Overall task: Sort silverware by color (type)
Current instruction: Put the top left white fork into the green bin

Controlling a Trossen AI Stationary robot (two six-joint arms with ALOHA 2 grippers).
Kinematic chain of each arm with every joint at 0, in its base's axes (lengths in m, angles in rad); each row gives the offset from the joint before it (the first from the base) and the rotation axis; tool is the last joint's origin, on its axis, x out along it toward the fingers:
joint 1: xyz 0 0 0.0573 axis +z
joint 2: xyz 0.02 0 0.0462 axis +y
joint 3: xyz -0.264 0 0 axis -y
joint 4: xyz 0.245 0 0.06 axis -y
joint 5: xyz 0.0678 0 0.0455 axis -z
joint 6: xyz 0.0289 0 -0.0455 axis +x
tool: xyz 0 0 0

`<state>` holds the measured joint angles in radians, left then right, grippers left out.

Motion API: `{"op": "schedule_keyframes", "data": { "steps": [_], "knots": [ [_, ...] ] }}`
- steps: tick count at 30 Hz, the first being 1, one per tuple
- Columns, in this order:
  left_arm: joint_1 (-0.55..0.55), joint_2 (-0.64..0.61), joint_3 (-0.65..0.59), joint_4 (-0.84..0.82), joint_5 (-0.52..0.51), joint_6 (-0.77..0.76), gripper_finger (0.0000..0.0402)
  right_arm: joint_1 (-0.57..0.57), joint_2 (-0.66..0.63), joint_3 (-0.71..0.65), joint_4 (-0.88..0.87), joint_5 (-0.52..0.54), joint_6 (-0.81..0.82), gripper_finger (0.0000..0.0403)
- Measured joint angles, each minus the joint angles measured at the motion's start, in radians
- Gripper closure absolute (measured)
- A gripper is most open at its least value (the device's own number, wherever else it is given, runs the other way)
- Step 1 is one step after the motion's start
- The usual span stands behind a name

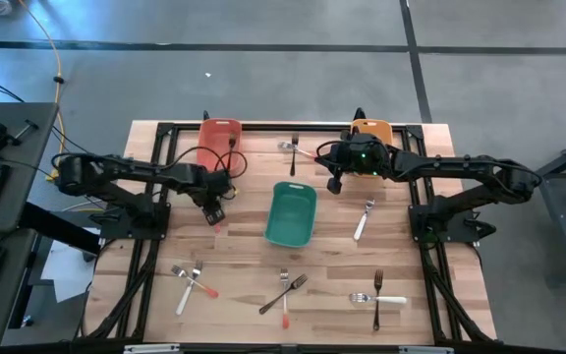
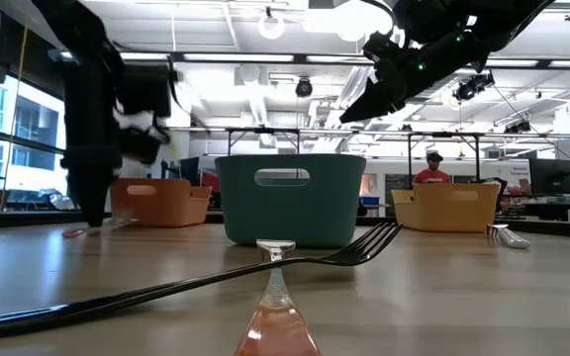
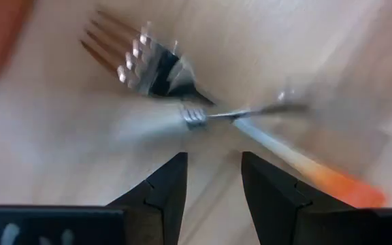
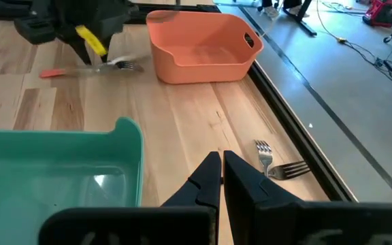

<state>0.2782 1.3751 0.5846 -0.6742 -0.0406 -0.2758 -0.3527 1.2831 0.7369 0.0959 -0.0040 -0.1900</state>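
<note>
Our left tool (image 3: 213,180), fingers apart, hovers above crossed forks (image 3: 182,88) on the surface (image 1: 234,265) near the salmon bin (image 1: 219,143). We should straddle only the orange-handled fork (image 3: 305,167) (not its neighbour) before closing. Our right tool (image 4: 222,170), fingers together, waits by the orange bin (image 1: 371,130).

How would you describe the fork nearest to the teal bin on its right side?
Start at the teal bin mid-table. Just to its right, in the high view, one fork lies alone on the wood, slanted. Its handle is white, and nothing crosses it, unlike the front pieces.
</note>
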Motion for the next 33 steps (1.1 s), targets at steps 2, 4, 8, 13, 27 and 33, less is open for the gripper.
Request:
{"op": "schedule_keyframes", "data": {
  "steps": [2, 4, 8, 13, 27, 33],
  "knots": [
    [0.015, 0.007, 0.001, 0.016, 0.009, 0.016, 0.0274, 0.000, 0.000, 0.000, -0.003, 0.000, -0.008, 0.0402],
    [0.028, 0.015, 0.002, 0.014, 0.029, 0.029, 0.0282, 0.000, 0.000, 0.000, -0.003, 0.000, -0.019, 0.0402],
    [0.039, 0.014, 0.001, 0.012, 0.043, 0.043, 0.0307, 0.000, 0.000, 0.000, -0.003, 0.000, -0.039, 0.0402],
    [0.036, -0.023, 0.001, -0.020, 0.070, 0.042, 0.0323, 0.000, 0.000, 0.000, -0.003, 0.000, -0.047, 0.0402],
    [-0.102, -0.111, 0.094, -0.023, 0.171, 0.357, 0.0318, 0.000, 0.000, 0.000, -0.003, 0.000, -0.085, 0.0402],
    [-0.157, -0.077, 0.116, -0.036, 0.073, 0.584, 0.0318, 0.000, 0.000, 0.000, -0.011, 0.000, -0.082, 0.0402]
  ]
}}
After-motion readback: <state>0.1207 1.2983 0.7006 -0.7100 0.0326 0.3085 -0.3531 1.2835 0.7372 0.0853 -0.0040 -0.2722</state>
